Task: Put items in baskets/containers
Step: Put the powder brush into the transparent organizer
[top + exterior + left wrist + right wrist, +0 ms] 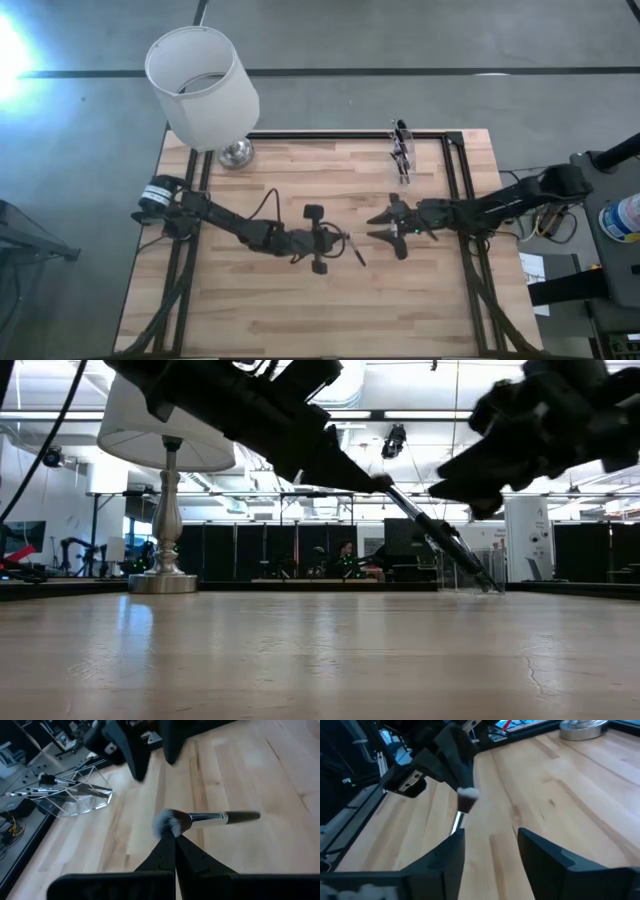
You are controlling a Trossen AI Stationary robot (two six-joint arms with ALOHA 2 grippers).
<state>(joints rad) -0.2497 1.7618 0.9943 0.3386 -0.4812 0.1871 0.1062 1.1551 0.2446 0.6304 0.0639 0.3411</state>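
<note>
Clamped shut, my left gripper (343,240) pinches a makeup brush (207,819) by its pale bristle head, above the middle of the butcher-block table (300,310). Its silver ferrule and dark handle jut away from my fingertips (170,847), slanting down toward the wood. My right gripper (383,227) sits just beside it, facing it, fingers (445,855) spread apart and gripping nothing. Near the table's far edge, on my right side, is the clear container (402,148), with several brushes (47,787) inside; from my left wrist it looks tipped over. A white lampshade (202,85) stands at the far left corner.
</note>
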